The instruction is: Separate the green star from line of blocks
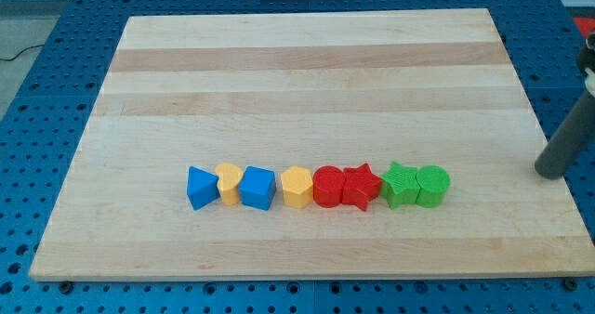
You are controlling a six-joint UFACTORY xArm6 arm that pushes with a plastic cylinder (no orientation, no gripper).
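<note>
No gripper ends this arm, only a straight dark rod, so nothing is held or clasped; my tip (552,172) sits at the view's right edge, just inside the right rim of the table (307,72) and well apart from every block.

All the blocks lie in one row across the lower part of the table. From the view's left: a blue triangle-like block (201,188), touching a yellow block (229,183) whose shape is hard to make out, which touches a blue cube (257,188). After a small gap come a yellow hexagon-like block (296,187), a red round block (328,186) and a red star (362,186), packed side by side. Just beside the red star stands the green star (400,185), second from the row's right end, pressed against a green round block (432,185) that closes the line nearest my tip.
</note>
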